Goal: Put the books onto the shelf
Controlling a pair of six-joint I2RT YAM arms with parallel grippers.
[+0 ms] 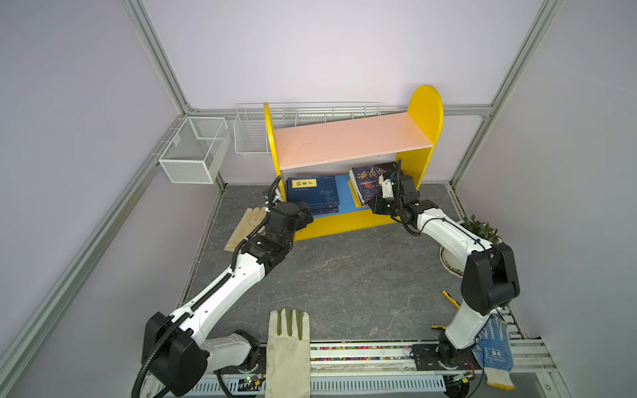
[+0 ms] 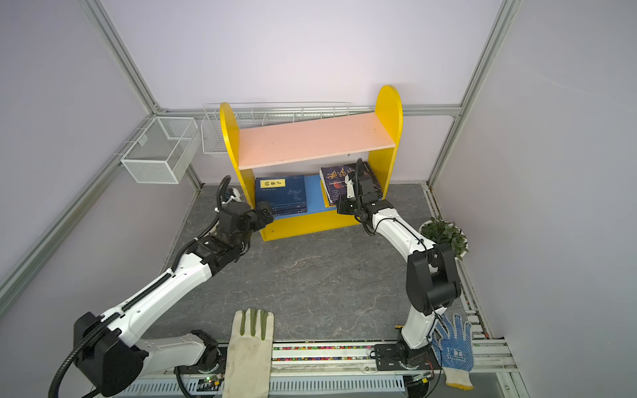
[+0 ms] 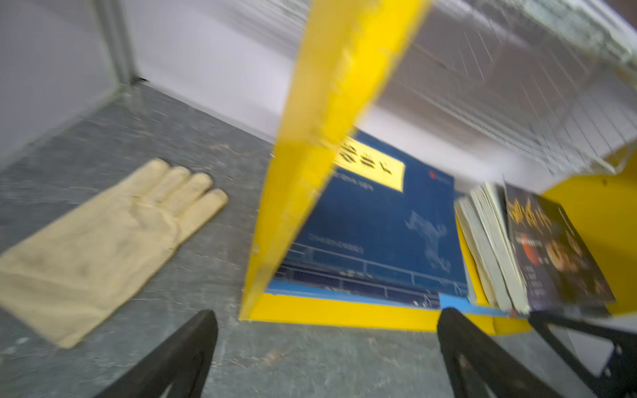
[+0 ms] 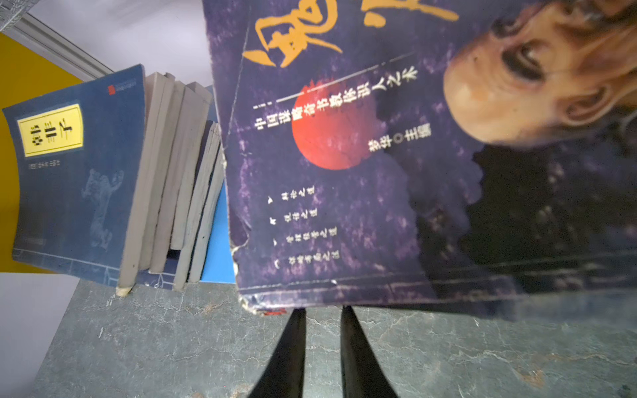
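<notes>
Just ahead of my right gripper (image 4: 323, 312), the dark book (image 4: 379, 172) leans in the lower tier of the shelf (image 1: 425, 113). The fingers are nearly together with their tips hidden behind the book's bottom edge, so I can't tell if they pinch it. It looks thin, floppy and worn, so I'd grip near the spine. My left gripper (image 3: 327, 312) is spread wide and empty before the navy books (image 3: 379, 224). The table (image 4: 172, 344) is flat, and headroom is tight.

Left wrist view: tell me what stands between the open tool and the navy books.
The shelf's yellow side panel does, partly: its front edge comes down just inside the left tool's left-hand finger and hides one side of the navy books stacked on the blue lower board.
</notes>
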